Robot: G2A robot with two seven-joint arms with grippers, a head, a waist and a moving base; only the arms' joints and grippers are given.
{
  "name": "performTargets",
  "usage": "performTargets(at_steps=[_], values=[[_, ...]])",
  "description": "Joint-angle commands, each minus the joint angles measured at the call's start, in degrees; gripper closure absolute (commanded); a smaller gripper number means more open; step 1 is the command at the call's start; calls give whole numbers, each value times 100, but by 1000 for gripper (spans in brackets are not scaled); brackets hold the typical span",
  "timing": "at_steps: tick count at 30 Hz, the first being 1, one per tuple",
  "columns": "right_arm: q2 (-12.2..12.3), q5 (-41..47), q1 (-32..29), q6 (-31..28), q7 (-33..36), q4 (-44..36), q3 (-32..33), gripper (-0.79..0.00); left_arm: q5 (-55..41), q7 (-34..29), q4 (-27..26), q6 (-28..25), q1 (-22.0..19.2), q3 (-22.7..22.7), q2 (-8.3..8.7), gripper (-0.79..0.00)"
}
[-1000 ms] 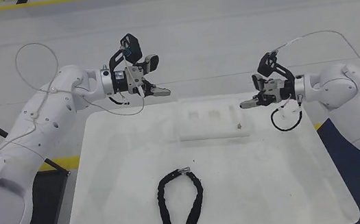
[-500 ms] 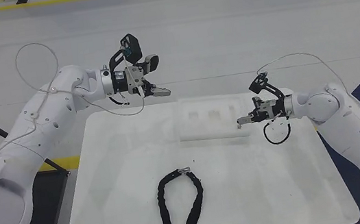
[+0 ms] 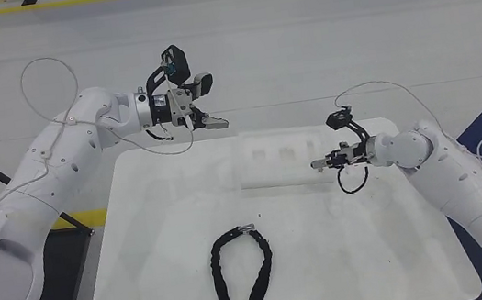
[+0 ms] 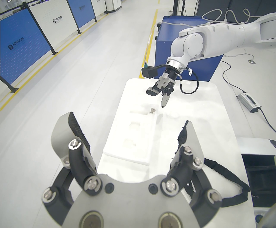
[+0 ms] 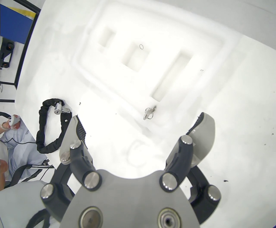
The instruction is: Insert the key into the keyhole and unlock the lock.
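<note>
At the upper left of the top view, the left gripper is held above the far edge of the white table, its fingers spread wide with nothing between them. In the room beyond, blue panels bearing dark print are seen. At the lower centre of the frame, a black fabric-sheathed chain lock is laid in a loop, its silver lock cylinder resting on the table. A white foam tray with rectangular recesses is placed at the centre. At its right end a small silver key on a ring is lying, well apart from the chain lock. The right gripper is held just beside the key, fingers parted and empty, the key untouched.
</note>
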Motion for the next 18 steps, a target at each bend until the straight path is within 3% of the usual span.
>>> performTargets(at_steps=[1, 11, 18], values=[[-48, -47, 38, 179, 55, 8, -69, -785, 0, 0, 0, 0, 0, 0, 0, -785], [-317, -312, 143, 1093, 106, 36, -396, -785, 0, 0, 0, 0, 0, 0, 0, -785], [-370, -330, 169, 1156, 116, 57, -431, -785, 0, 0, 0, 0, 0, 0, 0, -785]])
